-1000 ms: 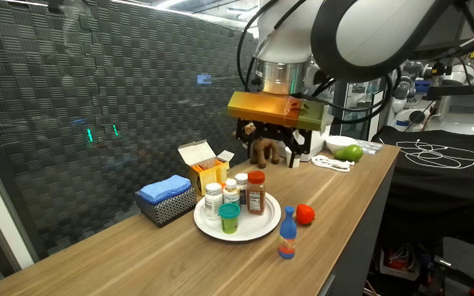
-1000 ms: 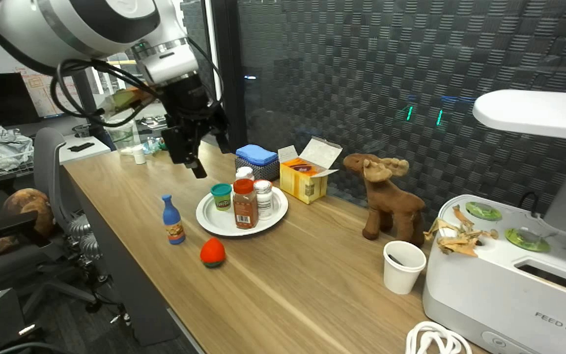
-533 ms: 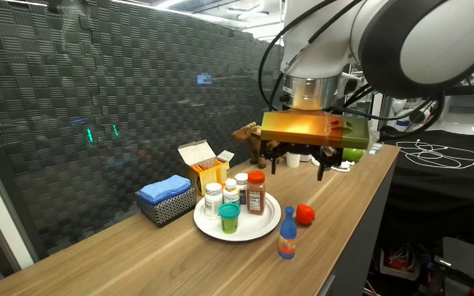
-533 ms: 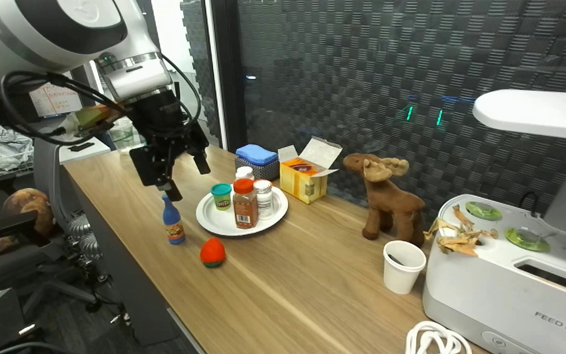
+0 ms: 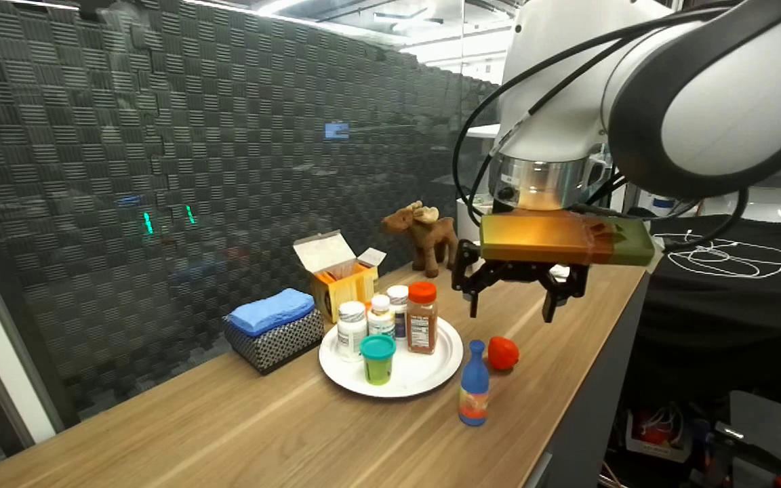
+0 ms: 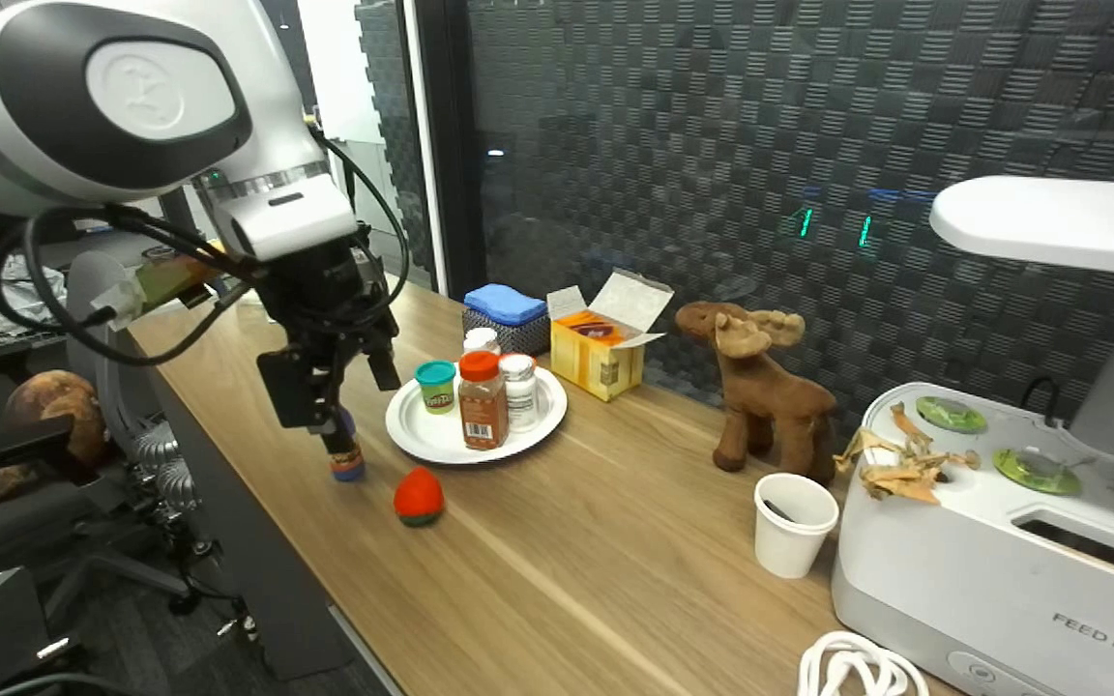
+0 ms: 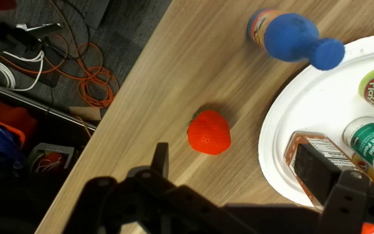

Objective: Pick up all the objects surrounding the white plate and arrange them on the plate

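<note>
A white plate (image 5: 431,376) holds white bottles (image 5: 351,335), a red-capped spice jar (image 5: 422,329) and a green tub with teal lid (image 5: 378,367). Something orange-red behind them is mostly hidden. A red strawberry-like toy (image 5: 502,354) and an upright blue bottle (image 5: 474,386) stand on the table beside the plate. My gripper (image 5: 511,316) is open and empty above the table, higher than the red toy. In the wrist view the red toy (image 7: 209,132) appears between the spread fingers; one finger (image 7: 317,172) overlaps the spice jar in view. In an exterior view the gripper (image 6: 364,414) partly hides the blue bottle (image 6: 347,472).
An open yellow box (image 5: 343,293) and a patterned box with a blue cloth (image 5: 275,332) stand behind the plate. A toy moose (image 6: 770,396), a paper cup (image 6: 794,527), a white appliance (image 6: 982,561) and a white cable (image 6: 862,667) are farther along. The table edge (image 7: 131,78) runs near the red toy.
My open gripper has moved down and toward the red toy, rightward in an exterior view and leftward and down in the opposite one. The objects on the table have not moved.
</note>
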Controlling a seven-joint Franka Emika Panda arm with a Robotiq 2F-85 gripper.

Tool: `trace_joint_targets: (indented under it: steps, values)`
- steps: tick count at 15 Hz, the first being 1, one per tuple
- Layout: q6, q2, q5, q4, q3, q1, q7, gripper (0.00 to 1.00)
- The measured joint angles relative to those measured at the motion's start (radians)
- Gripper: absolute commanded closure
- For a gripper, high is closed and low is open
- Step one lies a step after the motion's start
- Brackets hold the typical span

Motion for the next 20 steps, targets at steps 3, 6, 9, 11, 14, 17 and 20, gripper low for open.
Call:
trace_joint_targets:
  steps: [3,6,9,11,14,17,20]
  values:
    - [0.036,0.036,0.055,-0.002,-0.010,-0.020,-0.088,0.00]
    - [0.058,0.076,0.098,0.003,-0.019,-0.031,-0.149,0.00]
    - [0.060,0.115,0.106,0.012,-0.028,-0.035,-0.169,0.00]
    - [0.061,0.141,0.106,0.019,-0.035,-0.036,-0.176,0.00]
    - [0.062,0.182,0.107,0.037,-0.046,-0.036,-0.184,0.00]
    - [0.071,0.223,0.110,0.067,-0.055,-0.036,-0.185,0.00]
    - [0.077,0.259,0.135,0.100,-0.060,-0.036,-0.190,0.29]
